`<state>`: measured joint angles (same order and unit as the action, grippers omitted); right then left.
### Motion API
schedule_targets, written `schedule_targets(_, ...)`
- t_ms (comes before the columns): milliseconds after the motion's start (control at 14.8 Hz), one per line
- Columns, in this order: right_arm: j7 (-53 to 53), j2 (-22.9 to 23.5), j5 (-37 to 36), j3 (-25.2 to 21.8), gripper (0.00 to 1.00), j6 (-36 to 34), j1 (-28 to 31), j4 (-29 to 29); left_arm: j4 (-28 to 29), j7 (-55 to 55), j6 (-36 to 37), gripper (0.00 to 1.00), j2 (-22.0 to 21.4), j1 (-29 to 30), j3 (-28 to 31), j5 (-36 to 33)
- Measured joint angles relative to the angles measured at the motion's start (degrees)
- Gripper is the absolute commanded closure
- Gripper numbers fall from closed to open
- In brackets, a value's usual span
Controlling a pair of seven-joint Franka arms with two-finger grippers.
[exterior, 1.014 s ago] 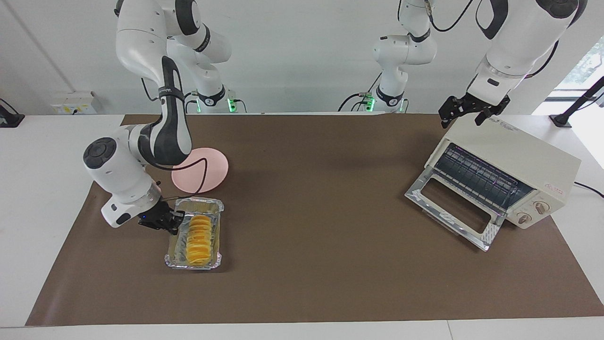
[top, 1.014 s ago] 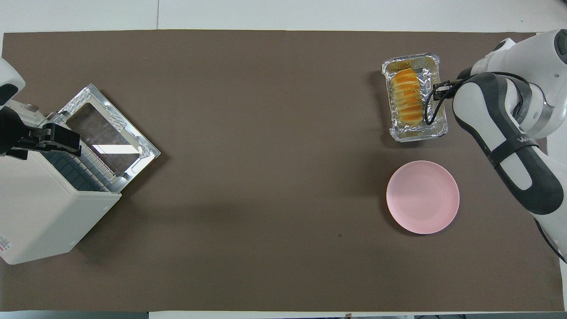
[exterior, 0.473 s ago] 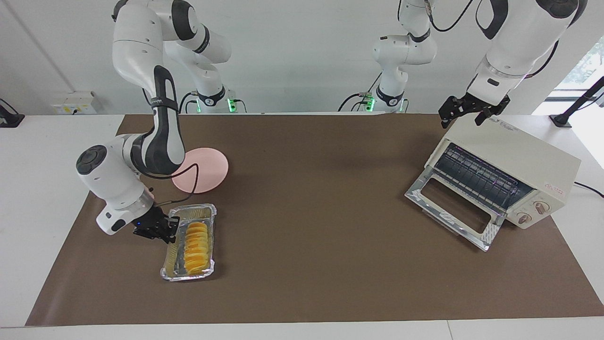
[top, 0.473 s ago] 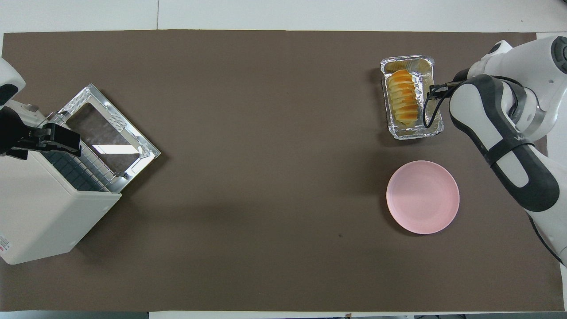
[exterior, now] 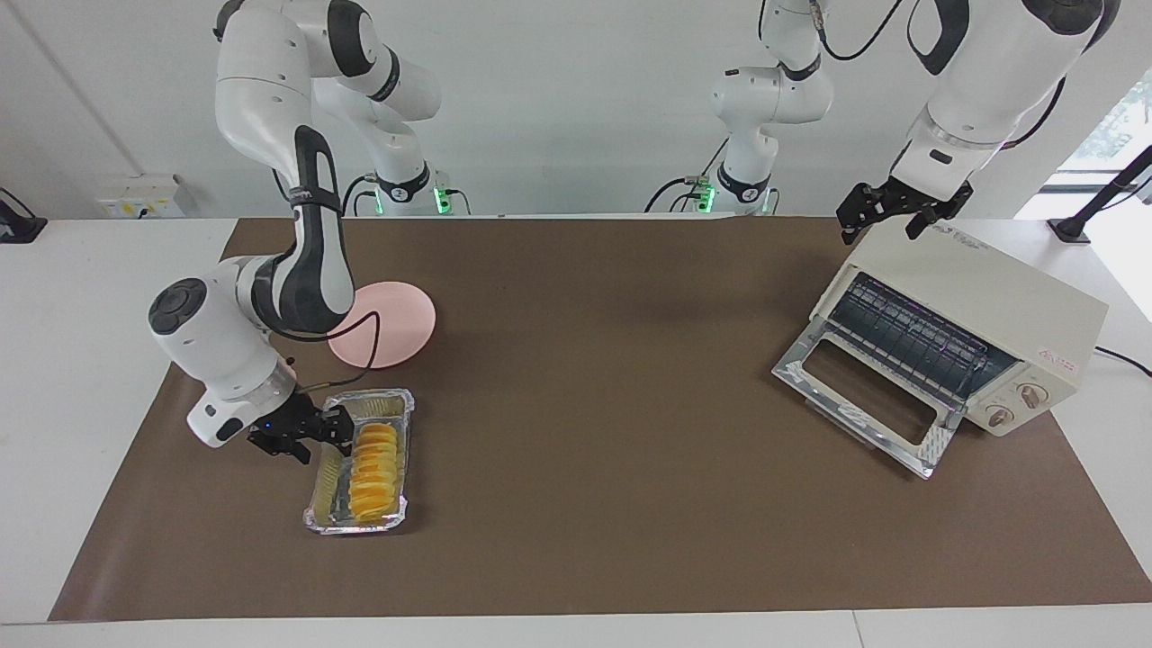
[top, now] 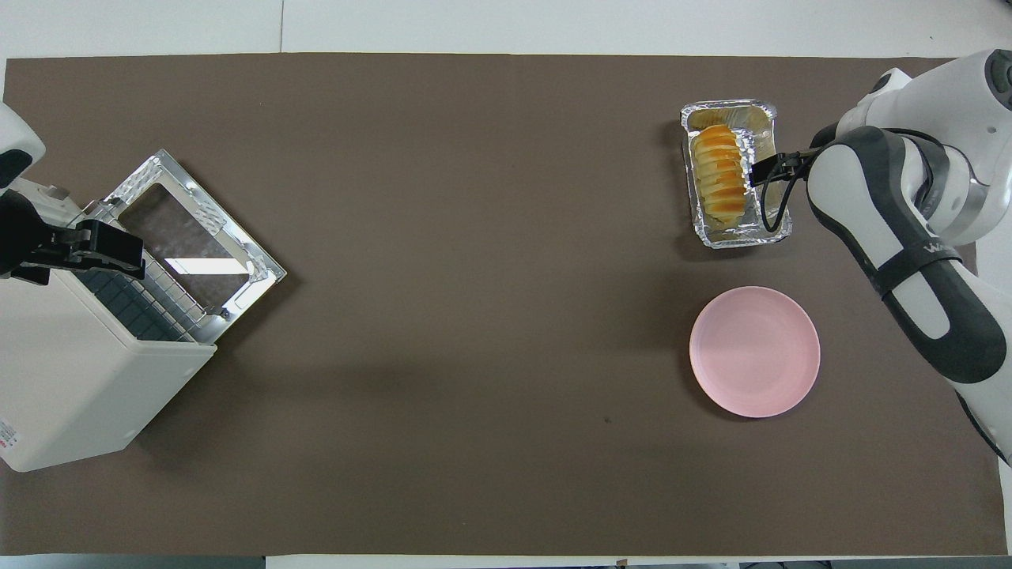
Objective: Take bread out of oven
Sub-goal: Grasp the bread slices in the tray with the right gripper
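Note:
The bread (exterior: 373, 461), a golden ridged loaf, lies in a crinkled foil tray (exterior: 326, 520) on the brown mat, farther from the robots than the pink plate; it also shows in the overhead view (top: 719, 174). My right gripper (exterior: 331, 423) is opening at the tray's long wall (top: 779, 225) on the side toward the right arm's end. The cream oven (exterior: 999, 297) stands at the left arm's end, door (exterior: 855, 396) dropped open, rack bare. My left gripper (exterior: 889, 214) waits open over the oven's top back corner.
A round pink plate (exterior: 391, 310) lies beside the right arm, nearer to the robots than the tray. The oven's open glass door (top: 198, 237) juts out over the mat. A brown mat (exterior: 612, 378) covers the table.
The right gripper has opened and let go of the foil tray with the bread. The left arm has not moved.

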<state>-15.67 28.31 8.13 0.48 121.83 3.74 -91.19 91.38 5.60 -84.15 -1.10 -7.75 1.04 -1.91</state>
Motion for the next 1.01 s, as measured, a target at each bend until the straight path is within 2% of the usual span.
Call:
schedule_targets(135,4.06,-0.11,-4.03,0.10,0.00,-3.45,-1.44,2.25,0.00,0.00,0.00,0.00,0.00,0.00,0.00,0.00)
schedule_targets(406,12.64,0.22,-9.56,0.16,0.00,-4.17,-5.97,2.87,0.00,0.00,0.00,0.00,0.00,0.00,0.00,0.00)
schedule_targets(811,16.15,3.59,-12.27,-0.14,0.00,0.85,-6.36,2.51,0.00,0.00,0.00,0.00,0.00,0.00,0.00,0.00)
schedule_targets(1014,18.27,4.92,-12.44,-0.05,0.00,1.31,-8.42,2.53,0.00,0.00,0.00,0.00,0.00,0.00,0.00,0.00)
